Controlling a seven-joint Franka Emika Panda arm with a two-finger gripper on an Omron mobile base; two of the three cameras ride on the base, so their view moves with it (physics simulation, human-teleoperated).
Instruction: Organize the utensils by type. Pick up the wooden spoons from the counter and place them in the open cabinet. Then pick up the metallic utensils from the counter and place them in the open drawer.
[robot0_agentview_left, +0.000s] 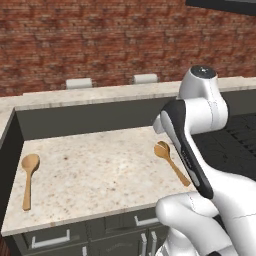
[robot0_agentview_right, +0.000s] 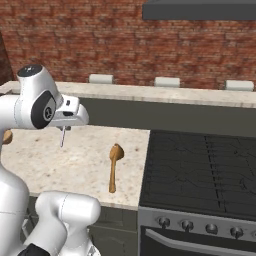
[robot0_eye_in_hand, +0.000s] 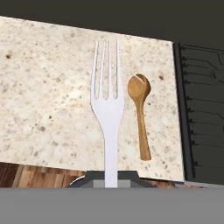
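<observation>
A: What is held by the claw (robot0_agentview_right: 63, 131)?
B: The silver fork (robot0_eye_in_hand: 107, 100) is clamped by its handle above the surface (robot0_agentview_left: 100, 170).
A: And the wooden spoons?
B: One (robot0_agentview_left: 28, 177) is seen far left, another (robot0_eye_in_hand: 140, 111) right, near the stove (robot0_agentview_right: 200, 170).

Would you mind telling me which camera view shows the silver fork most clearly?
The hand view: the fork fills the centre, tines pointing away, handle clamped in the gripper. The right base view shows it as a thin sliver hanging below the hand; in the left base view I cannot make it out.
</observation>
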